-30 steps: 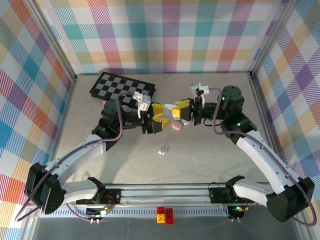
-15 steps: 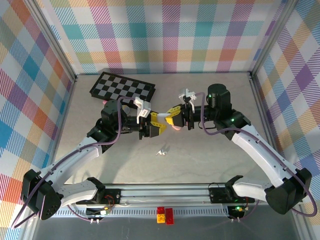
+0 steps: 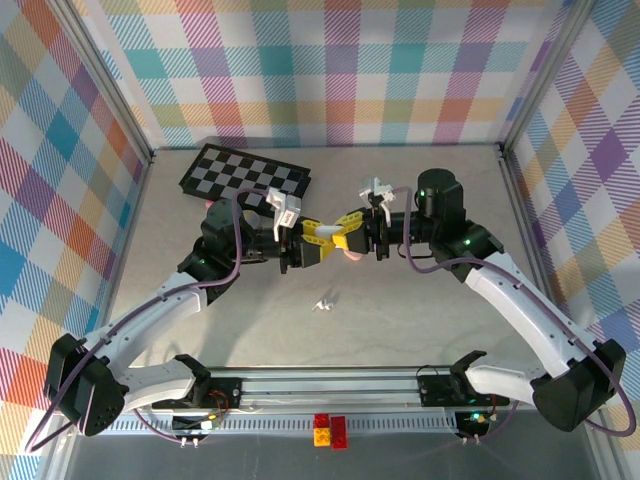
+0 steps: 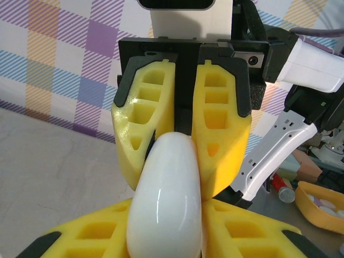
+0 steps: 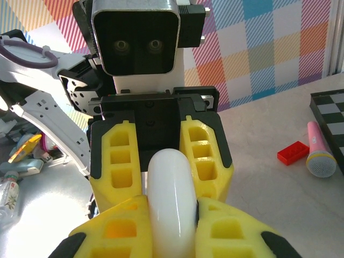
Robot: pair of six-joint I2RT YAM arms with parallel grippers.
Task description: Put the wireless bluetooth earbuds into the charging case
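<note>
Tiny white stemmed plastic earbuds lie loose on the grey desk, nearer the arm bases. Just beyond them a glossy white pebble-shaped case is pinched from opposite ends by the yellow fingers of the left gripper and the right gripper.

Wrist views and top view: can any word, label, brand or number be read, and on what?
None to read. The white case is plain and glossy; the checkerboard bears squares only; the red brick and toy microphone show no lettering.
</note>
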